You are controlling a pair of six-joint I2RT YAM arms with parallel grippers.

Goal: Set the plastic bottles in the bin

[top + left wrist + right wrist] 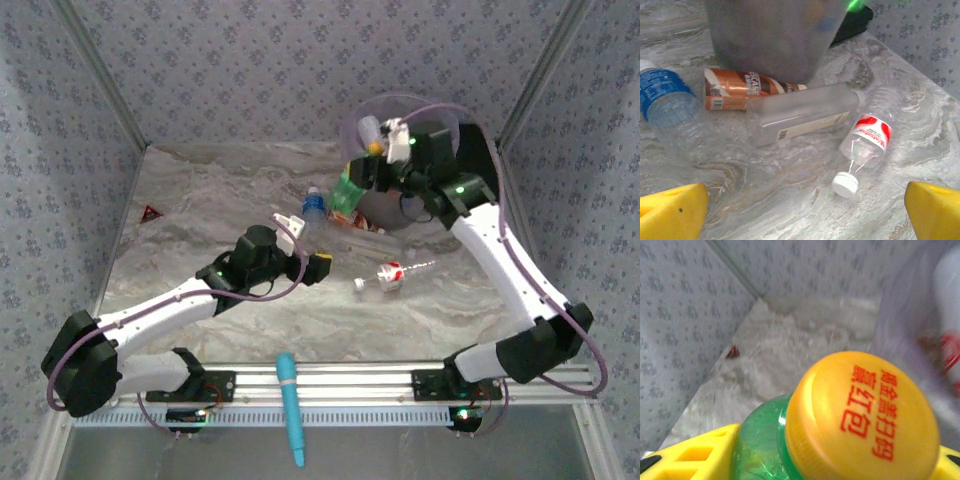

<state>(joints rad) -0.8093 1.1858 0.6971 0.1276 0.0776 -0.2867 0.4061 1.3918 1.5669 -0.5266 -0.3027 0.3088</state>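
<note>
Four bottles lie on the marbled bench (200, 200) ahead of the left gripper (306, 243), one of them clipped by the wrist camera's frame edge. The gripper's yellow fingertips (672, 212) stand wide apart with nothing between them. Nearest, just beyond the tips, is a clear red-label bottle (867, 137), its white cap toward the gripper. Behind it lies a frosted, square-sided bottle (800, 112), then a brown bottle (740, 89) at the foot of the bin (775, 40). The clipped one, a clear blue-label bottle (665, 97), lies off to the left. The bin's contents are a blur through its pale-purple wall, and a black box (855, 25) shows partly behind it. Farther back, the right gripper (385, 150) is clamped on the neck of a green bottle (760, 440) with a yellow cap printed in red, at the bin's left rim. Whether that bottle hangs over the opening or just outside cannot be told.
</note>
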